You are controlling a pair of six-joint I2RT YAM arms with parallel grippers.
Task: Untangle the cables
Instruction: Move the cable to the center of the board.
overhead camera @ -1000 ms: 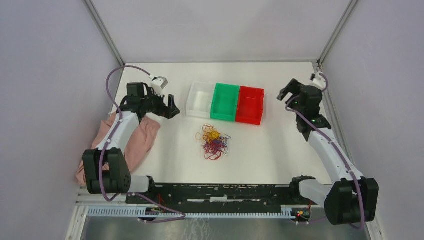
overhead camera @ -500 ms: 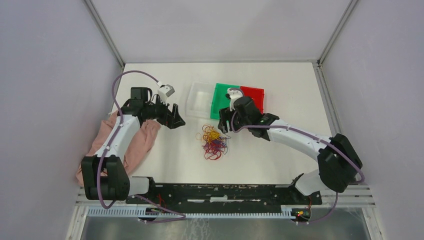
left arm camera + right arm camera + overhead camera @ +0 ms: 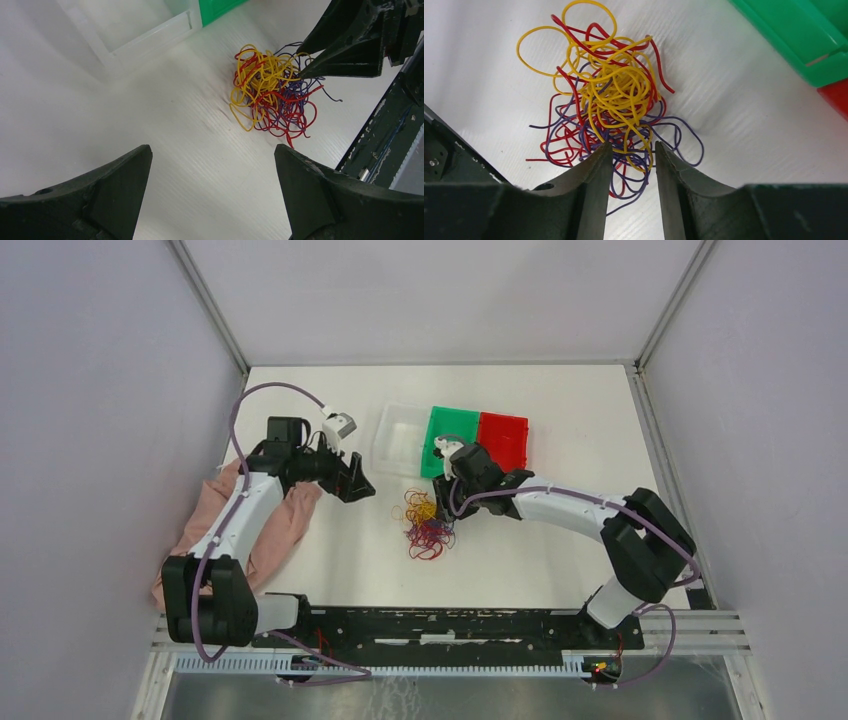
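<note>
The cables (image 3: pixel 428 523) lie as one tangled pile of thin red, yellow and dark purple strands on the white table, in front of the bins. My right gripper (image 3: pixel 447 502) hangs low over the pile's far right edge. In the right wrist view its jaws (image 3: pixel 634 145) stand a narrow gap apart, straddling a few purple and yellow strands of the cables (image 3: pixel 614 100) without pinching them. My left gripper (image 3: pixel 356 480) is wide open to the left of the pile, and nothing is between its fingers (image 3: pixel 212 150). The left wrist view shows the cables (image 3: pixel 272 90) ahead.
Three bins stand in a row behind the pile: a clear one (image 3: pixel 398 440), a green one (image 3: pixel 452 443) and a red one (image 3: pixel 503 445). A pink cloth (image 3: pixel 270 525) lies under the left arm. A black rail (image 3: pixel 440 625) runs along the near edge.
The right arm has swung from the far right down to the cable pile, and its jaws have narrowed. The left gripper has edged right toward the pile, still wide open.
</note>
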